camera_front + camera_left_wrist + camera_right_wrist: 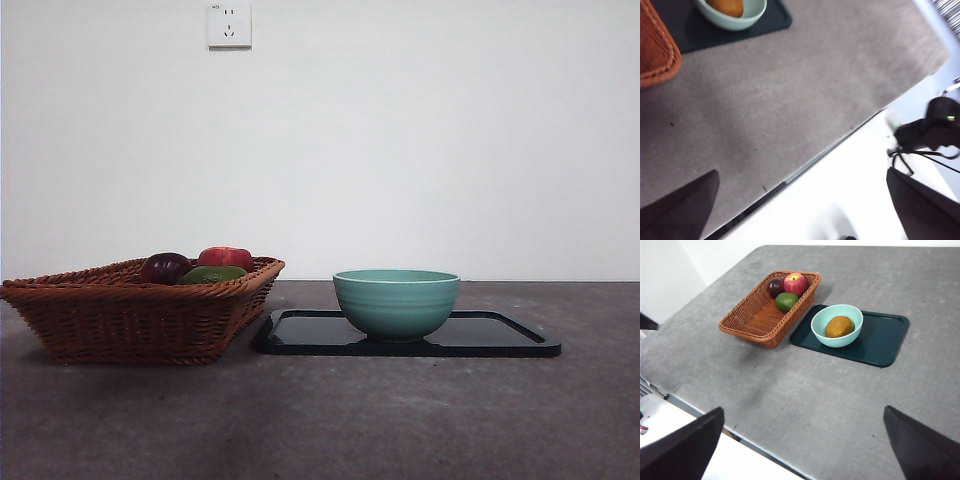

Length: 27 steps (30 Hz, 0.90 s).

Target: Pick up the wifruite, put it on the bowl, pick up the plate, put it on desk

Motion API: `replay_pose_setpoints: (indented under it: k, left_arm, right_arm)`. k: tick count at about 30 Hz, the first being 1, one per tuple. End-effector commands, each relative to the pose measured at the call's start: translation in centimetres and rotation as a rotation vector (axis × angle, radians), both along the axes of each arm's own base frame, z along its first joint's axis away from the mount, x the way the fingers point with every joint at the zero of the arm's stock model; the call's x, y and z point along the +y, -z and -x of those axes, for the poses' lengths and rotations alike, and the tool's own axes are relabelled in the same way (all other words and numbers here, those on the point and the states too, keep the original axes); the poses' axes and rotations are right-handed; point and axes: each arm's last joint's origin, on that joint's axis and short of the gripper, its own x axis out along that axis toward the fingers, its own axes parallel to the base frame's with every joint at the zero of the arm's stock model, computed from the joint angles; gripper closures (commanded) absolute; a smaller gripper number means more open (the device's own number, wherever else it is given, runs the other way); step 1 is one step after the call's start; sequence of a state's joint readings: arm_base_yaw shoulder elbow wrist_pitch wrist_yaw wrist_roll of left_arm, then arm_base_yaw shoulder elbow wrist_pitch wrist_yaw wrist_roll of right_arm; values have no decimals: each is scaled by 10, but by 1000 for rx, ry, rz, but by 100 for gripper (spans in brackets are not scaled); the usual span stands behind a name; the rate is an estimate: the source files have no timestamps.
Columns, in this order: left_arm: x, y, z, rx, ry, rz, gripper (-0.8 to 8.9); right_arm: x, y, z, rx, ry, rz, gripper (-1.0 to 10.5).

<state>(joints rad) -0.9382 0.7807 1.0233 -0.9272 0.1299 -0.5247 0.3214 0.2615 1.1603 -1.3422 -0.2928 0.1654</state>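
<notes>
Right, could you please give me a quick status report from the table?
Both claws open, holding nothing, back from the work. Brown fruit in the bowl, bowl on the black tray. Basket beside the tray, not blocking.

A bare lab-like room: plain white wall, socket, grey desk.

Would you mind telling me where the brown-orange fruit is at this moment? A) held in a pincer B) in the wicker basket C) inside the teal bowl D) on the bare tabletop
C: the right wrist view shows the brown-orange fruit lying inside the teal bowl, which stands on the black tray; the wicker basket holds only the other fruits.
</notes>
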Motion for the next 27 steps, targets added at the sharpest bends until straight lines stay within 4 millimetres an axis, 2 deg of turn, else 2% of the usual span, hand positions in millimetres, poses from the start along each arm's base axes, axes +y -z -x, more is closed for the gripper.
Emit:
replay_pose_setpoints:
  k: [1,8,18,27]
  left_arm:
    - [-21,-5,-14,19,-1,-12,292]
    - [-74,-3,-59,95,-14,-138,291]
    - [-149,-6,-138,102,34,-286,291]
    - [-198,8,-206,97,37,-401,291]
  right_arm:
    - [-1,4,4,69,-2,12,436]
    - [-1,4,4,69,-1,12,436]
    - [-2,4,4,68,6,15,436]
    - [-2,4,4,68,6,16,436]
